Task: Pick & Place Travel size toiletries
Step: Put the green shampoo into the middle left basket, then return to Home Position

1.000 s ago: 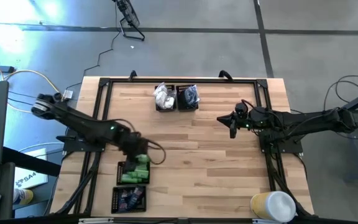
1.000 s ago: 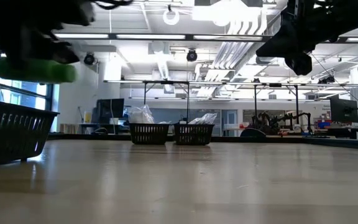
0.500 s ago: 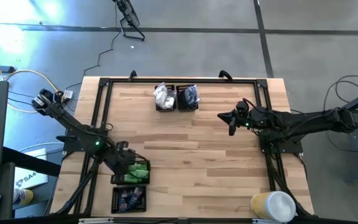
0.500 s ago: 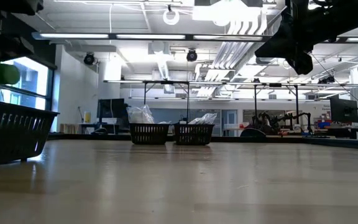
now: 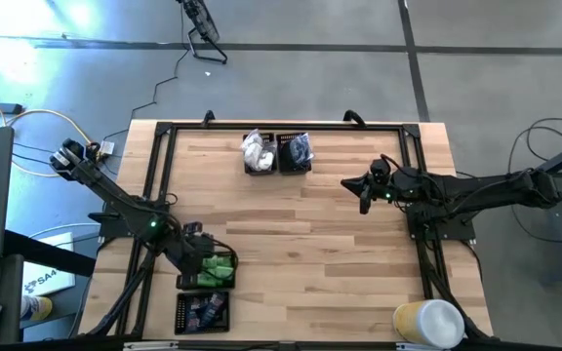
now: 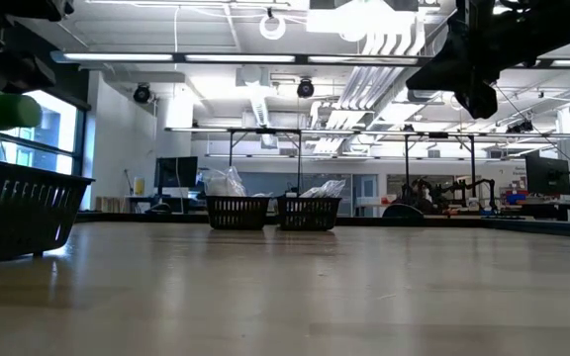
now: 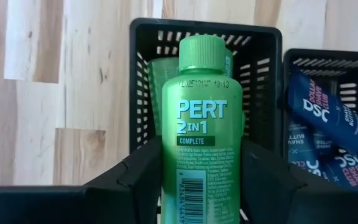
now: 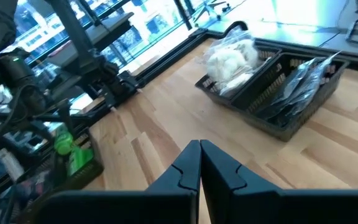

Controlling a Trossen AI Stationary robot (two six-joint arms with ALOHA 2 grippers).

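green bottle (image 7: 201,134): "PERT 2in1 COMPLETE", faint stamped code under the cap | navy tubes (image 7: 328,115) beside it: "DSC", partly "SHAVE BUTT"

Two dark jointed arms, each showing a small green light, end in matte black jaws.

The green bottle (image 7: 200,124) runs off the left wrist view's lower edge, its base unseen behind the left gripper's (image 7: 201,186) dark fingers (image 7: 138,174). More green tubes in the black tray (image 7: 143,87) behind it are mostly hidden. The neighbouring tray (image 7: 309,62) of navy tubes (image 7: 325,118) is cut off at the picture's side. In the low view the near tray (image 6: 18,213) is cropped at the edge and the held bottle is only a blur. From above, the contents of the far trays (image 5: 277,156) are too small to read.
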